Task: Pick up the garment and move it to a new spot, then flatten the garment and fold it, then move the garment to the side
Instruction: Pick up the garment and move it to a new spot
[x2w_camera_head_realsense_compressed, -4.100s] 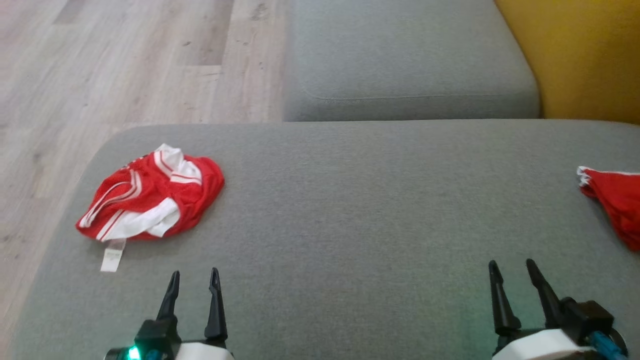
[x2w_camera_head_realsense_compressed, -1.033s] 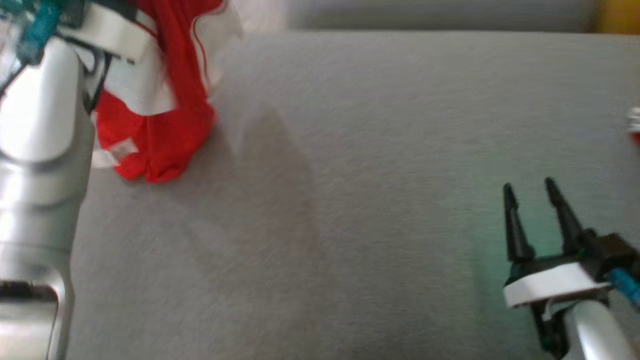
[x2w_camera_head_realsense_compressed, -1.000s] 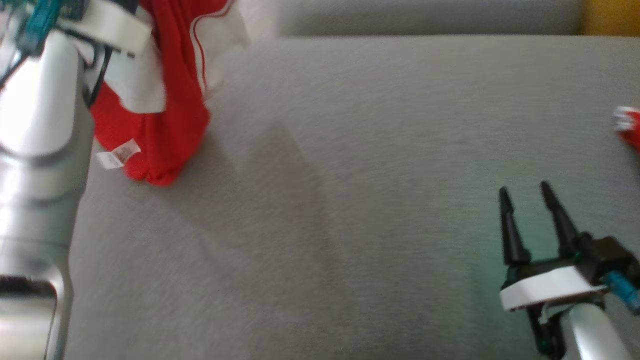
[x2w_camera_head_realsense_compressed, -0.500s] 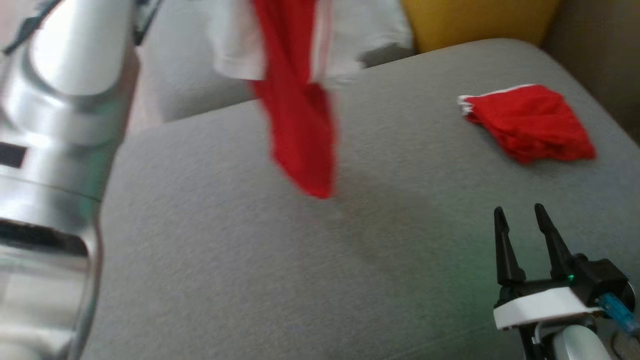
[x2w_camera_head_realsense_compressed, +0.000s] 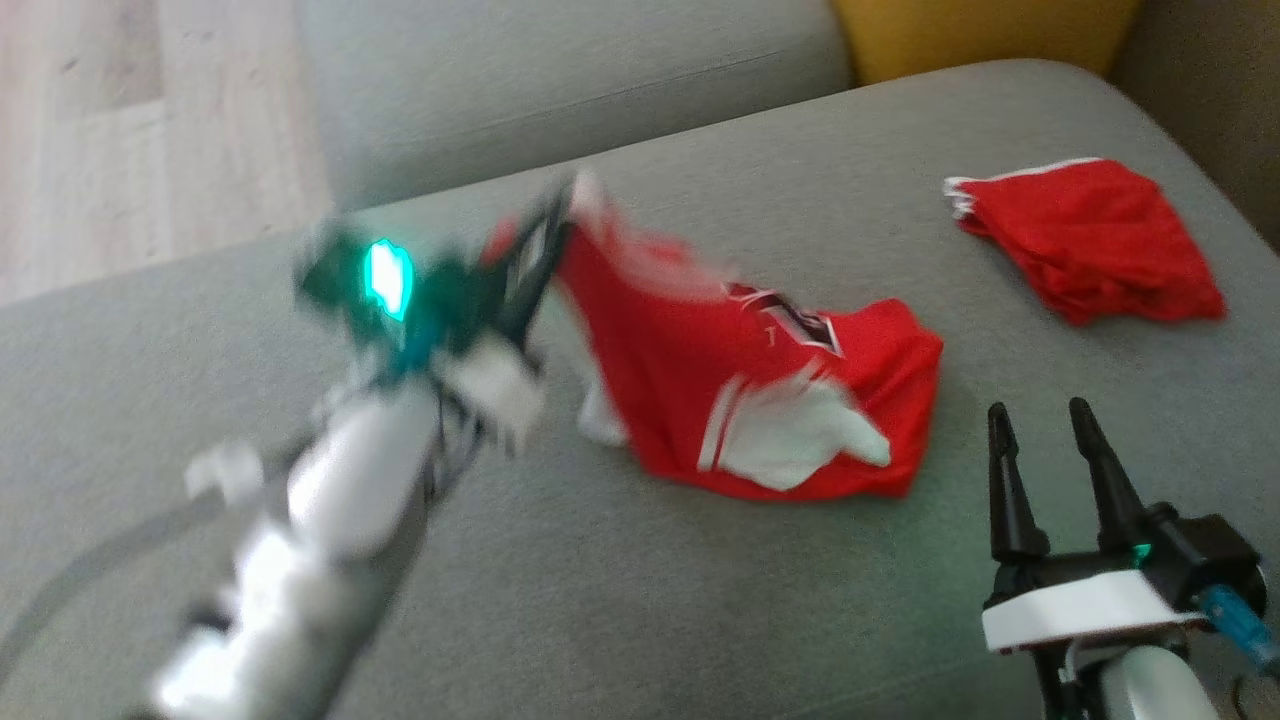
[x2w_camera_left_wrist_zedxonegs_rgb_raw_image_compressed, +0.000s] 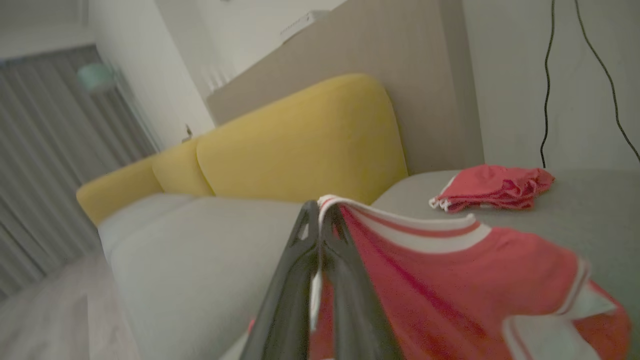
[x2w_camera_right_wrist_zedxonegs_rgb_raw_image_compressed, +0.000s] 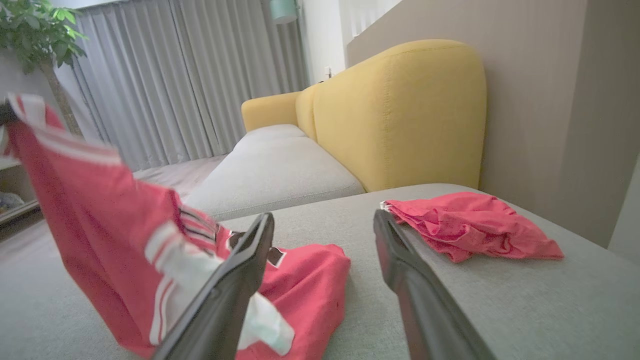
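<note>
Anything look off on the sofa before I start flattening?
Nothing damaged. The red-and-white garment is bunched: the left end effector pinches one edge up while the rest slumps on the grey cushion. A second red garment lies crumpled near the cushion's far right corner.

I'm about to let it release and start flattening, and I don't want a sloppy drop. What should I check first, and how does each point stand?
1. Grip of left gripper on garment: ok, jaws shut on its white-trimmed edge.
2. Garment fully down on cushion: not ok, the lower part rests there but the gripped edge is raised.
3. Garment flat: not ok, bunched.
4. Readiness of right gripper: ok, jaws open and empty.
5. Clearance from the other red cloth: ok, the two lie apart.
6. Stillness of left arm: cannot tell, it is blurred in the head view.
</note>
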